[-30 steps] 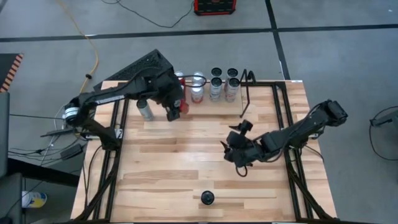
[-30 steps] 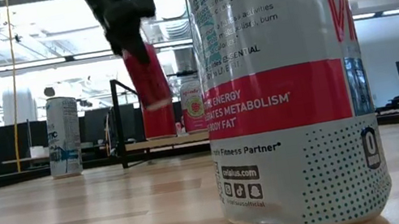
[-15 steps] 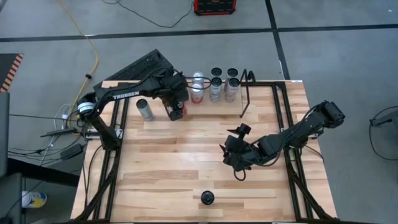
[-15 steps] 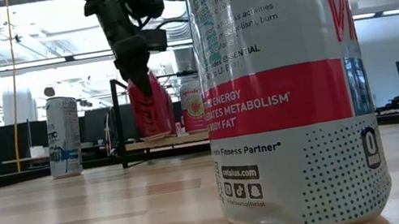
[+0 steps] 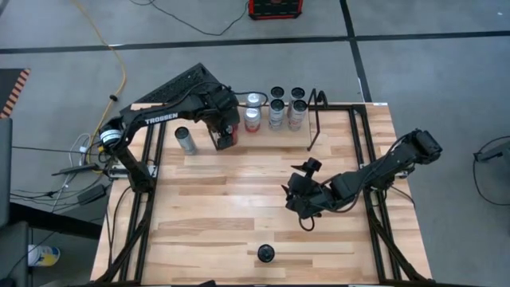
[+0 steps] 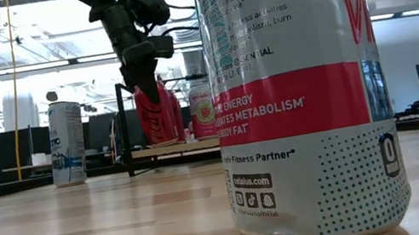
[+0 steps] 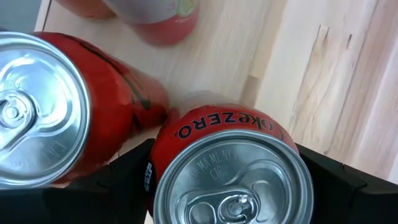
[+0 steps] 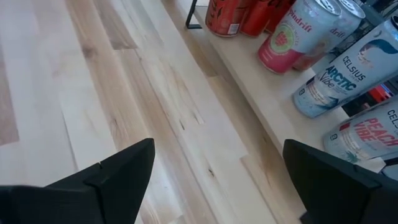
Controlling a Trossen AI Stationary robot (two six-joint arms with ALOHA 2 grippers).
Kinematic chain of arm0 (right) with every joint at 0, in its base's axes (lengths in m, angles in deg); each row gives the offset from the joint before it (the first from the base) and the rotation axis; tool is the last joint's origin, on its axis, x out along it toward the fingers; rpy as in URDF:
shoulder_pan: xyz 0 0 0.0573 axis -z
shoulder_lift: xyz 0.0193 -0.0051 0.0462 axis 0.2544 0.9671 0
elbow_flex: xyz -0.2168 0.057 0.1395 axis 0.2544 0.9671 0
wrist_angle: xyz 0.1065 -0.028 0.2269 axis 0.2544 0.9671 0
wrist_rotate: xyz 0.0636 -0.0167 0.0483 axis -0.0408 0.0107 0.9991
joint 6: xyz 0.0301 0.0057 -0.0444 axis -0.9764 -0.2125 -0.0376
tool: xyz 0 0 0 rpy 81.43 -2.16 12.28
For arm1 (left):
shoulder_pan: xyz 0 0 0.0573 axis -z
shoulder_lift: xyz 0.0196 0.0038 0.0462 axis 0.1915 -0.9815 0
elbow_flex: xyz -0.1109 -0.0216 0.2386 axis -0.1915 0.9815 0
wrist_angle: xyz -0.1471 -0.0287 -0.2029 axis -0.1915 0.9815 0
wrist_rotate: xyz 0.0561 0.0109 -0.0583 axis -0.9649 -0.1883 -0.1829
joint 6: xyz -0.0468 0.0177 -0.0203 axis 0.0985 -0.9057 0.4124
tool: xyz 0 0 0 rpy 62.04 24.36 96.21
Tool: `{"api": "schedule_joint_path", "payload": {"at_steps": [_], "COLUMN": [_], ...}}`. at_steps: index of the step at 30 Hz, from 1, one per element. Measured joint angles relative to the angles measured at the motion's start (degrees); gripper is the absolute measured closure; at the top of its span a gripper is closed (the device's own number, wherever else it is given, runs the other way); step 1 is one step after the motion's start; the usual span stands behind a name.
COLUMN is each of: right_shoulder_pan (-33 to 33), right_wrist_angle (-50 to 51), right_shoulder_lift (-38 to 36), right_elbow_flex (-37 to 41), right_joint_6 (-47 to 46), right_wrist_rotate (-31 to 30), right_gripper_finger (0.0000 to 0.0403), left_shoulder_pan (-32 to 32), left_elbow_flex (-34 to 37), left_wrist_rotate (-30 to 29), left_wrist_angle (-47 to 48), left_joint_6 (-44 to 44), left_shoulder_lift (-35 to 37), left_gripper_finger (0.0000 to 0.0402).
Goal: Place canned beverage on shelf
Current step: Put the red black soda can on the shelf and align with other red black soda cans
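Mid-table, well short of the cans: right gripper [image 5: 301, 199], jaws wide and empty, waiting. Farther back, left gripper [image 5: 225, 135] clamped on the upright red Coke Zero can [image 7: 231, 163], long axis vertical. Under it, the shelf [image 5: 315, 119], with another red can [image 7: 62, 106] touching alongside.
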Motion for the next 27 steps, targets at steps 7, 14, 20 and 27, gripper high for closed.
{"api": "schedule_joint_path", "payload": {"at_steps": [7,14,20,27], "right_shoulder_pan": [0.0,0.0,0.0,0.0], "right_wrist_angle": [0.0,0.0,0.0,0.02], "right_shoulder_lift": [0.0,0.0,0.0,0.0], "right_elbow_flex": [-0.01,0.01,0.0,0.01], "right_joint_6": [0.0,0.0,0.0,0.0], "right_wrist_rotate": [0.0,0.02,0.02,0.02], "right_gripper_finger": [0.0023,0.0023,0.0023,0.0023], "left_shoulder_pan": [-0.02,-0.02,-0.02,0.71], "left_elbow_flex": [0.0,-0.02,-0.02,-0.04], "left_wrist_rotate": [-0.35,-1.48,-2.97,-3.1], "left_wrist_angle": [0.24,-0.15,-0.12,0.55], "left_joint_6": [0.22,0.68,0.88,1.03], "left_shoulder_lift": [0.0,0.07,0.07,0.07], "left_gripper_finger": [0.0114,0.0015,0.0023,0.0025]}}
